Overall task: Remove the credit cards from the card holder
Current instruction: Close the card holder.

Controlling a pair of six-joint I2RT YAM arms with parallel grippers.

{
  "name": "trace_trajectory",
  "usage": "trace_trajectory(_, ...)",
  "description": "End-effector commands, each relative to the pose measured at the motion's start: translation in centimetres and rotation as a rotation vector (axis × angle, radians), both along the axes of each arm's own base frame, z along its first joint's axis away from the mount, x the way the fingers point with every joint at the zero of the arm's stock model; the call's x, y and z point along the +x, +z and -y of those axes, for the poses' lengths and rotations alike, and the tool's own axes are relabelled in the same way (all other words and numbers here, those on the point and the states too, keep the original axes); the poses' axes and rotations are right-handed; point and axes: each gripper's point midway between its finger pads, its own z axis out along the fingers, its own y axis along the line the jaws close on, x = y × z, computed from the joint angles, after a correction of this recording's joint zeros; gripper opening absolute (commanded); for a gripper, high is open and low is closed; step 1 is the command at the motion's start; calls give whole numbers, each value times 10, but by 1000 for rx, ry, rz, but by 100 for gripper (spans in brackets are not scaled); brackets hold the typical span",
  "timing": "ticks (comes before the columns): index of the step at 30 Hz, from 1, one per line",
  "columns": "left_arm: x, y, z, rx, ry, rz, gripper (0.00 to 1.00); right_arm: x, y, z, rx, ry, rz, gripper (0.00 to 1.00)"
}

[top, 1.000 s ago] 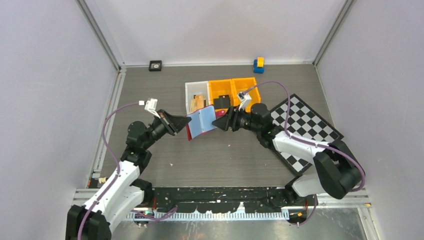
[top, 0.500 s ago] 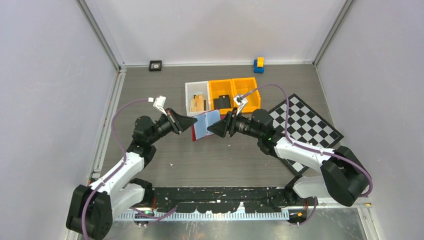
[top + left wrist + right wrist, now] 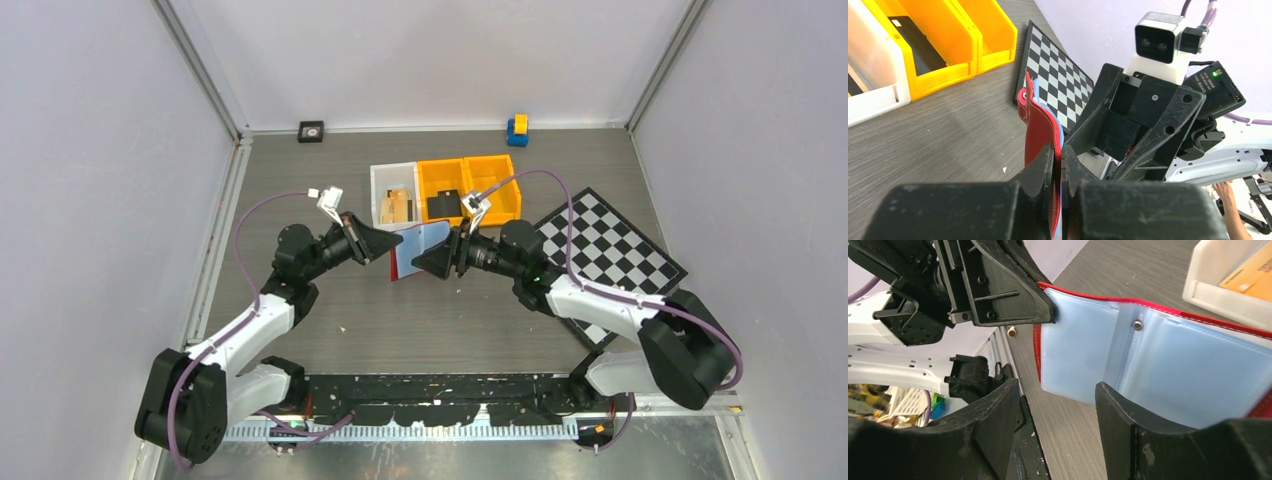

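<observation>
The card holder (image 3: pixel 418 248) is a red folding wallet held open above the table, pale blue sleeves toward the right arm. My left gripper (image 3: pixel 390 244) is shut on its left edge; in the left wrist view the red flap (image 3: pixel 1039 125) stands pinched between the jaws of that gripper (image 3: pixel 1058 156). My right gripper (image 3: pixel 1058 390) is open just in front of the sleeves (image 3: pixel 1158 355), touching nothing. No tan shows inside the sleeves. Tan credit cards (image 3: pixel 398 206) lie in the white bin (image 3: pixel 374 195), also seen as credit cards (image 3: pixel 1248 275) in the right wrist view.
Two orange bins (image 3: pixel 495 172) stand right of the white bin; the nearer one holds a black item (image 3: pixel 444 205). A chequered board (image 3: pixel 610 255) lies at the right under the right arm. A blue and yellow block (image 3: pixel 517 129) and a small black square (image 3: pixel 311 131) sit by the back wall.
The left arm has carried the card holder to the right, toward the middle. The right gripper has shifted a little left and nearer, staying open in front of the sleeves.
</observation>
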Motion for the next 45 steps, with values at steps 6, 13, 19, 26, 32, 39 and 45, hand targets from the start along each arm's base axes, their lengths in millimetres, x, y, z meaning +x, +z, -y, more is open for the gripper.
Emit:
trace_trajectory(6,0,37,-8,3,56,145,0,41,14,53,-72,-396,85,62)
trace_trajectory(13,-6,41,-13,-1,71,156,0,71,-5,92,-170,-660,49,62)
trace_trajectory(19,-8,42,-15,0,83,158,0,101,-32,144,-152,-853,-89,59)
trace_trajectory(26,-12,47,-13,-34,63,159,0,121,-64,127,-190,-747,-170,52)
trace_trajectory(32,-21,58,-8,-104,13,165,0,125,-78,91,-170,-588,-218,3)
trace_trajectory(39,-25,64,-5,-154,-20,166,0,103,-51,51,0,-324,-162,1)
trace_trajectory(45,-15,56,-4,-134,-3,147,0,67,-8,36,183,-117,-94,0)
